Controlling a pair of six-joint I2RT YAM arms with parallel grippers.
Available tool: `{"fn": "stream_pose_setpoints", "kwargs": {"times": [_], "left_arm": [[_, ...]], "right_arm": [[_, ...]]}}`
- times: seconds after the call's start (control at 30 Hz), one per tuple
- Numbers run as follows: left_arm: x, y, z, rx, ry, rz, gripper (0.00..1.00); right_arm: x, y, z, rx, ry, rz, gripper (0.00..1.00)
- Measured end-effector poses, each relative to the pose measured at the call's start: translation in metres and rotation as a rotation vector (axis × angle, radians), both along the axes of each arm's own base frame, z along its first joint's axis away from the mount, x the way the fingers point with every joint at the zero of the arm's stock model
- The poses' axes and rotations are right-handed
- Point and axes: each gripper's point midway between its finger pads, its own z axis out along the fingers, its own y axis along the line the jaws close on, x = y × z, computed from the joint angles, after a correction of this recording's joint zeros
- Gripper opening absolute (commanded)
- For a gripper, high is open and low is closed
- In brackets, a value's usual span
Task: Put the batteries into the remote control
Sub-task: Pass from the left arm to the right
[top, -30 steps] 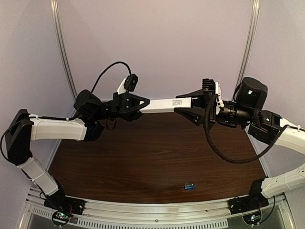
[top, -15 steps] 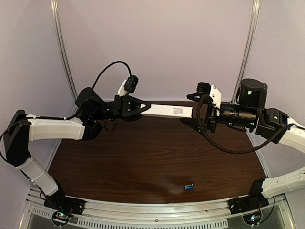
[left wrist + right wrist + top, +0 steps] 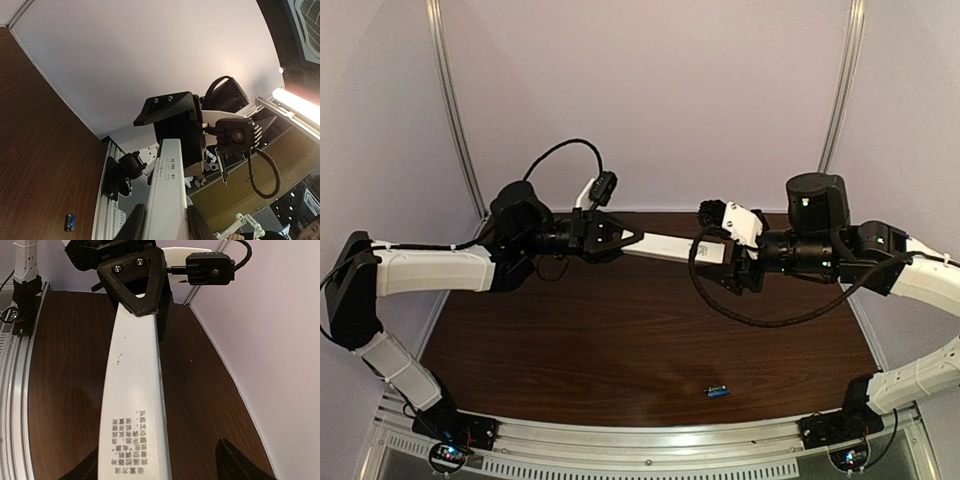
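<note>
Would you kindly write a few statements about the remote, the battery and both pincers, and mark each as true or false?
1. The left pincer grips one end of the slim white plastic remote control. True.
2. The right pincer is clamped tight on the remote. False: its jaws stand open, wider than the remote between them.
3. A small blue cylindrical battery lies on the dark wooden table near its front edge. True.
4. The remote rests flat on the table. False: it is held in the air above it.
</note>
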Motion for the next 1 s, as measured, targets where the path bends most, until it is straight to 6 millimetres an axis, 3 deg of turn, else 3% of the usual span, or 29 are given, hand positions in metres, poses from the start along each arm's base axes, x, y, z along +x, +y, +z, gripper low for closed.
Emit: {"fn": "stream_pose_setpoints", "kwargs": {"times": [0.17, 0.43, 0.53, 0.7, 0.93, 0.97, 1.0], "left_arm": [[0.004, -0.002, -0.009, 0.036, 0.027, 0.017, 0.00], [0.012, -0.003, -0.024, 0.097, 0.053, 0.059, 0.00], [0.012, -0.003, -0.025, 0.103, 0.048, 0.060, 0.00], [0.014, -0.004, -0.026, 0.122, 0.046, 0.069, 0.00], [0.015, -0.004, -0.032, 0.142, 0.052, 0.073, 0.00], [0.015, -0.004, -0.032, 0.143, 0.051, 0.074, 0.04], [0.015, -0.003, -0.031, 0.142, 0.050, 0.074, 0.15]], "right_arm": [[0.005, 0.009, -0.017, -0.076, -0.004, -0.022, 0.47], [0.003, 0.019, -0.027, -0.138, -0.018, -0.018, 0.20], [0.003, 0.019, -0.028, -0.143, -0.018, -0.017, 0.34], [0.006, 0.021, -0.033, -0.150, -0.004, -0.034, 0.39], [0.012, 0.022, -0.046, -0.180, 0.015, -0.059, 0.08], [0.012, 0.022, -0.046, -0.180, 0.014, -0.059, 0.04], [0.012, 0.022, -0.046, -0.180, 0.014, -0.059, 0.01]]}}
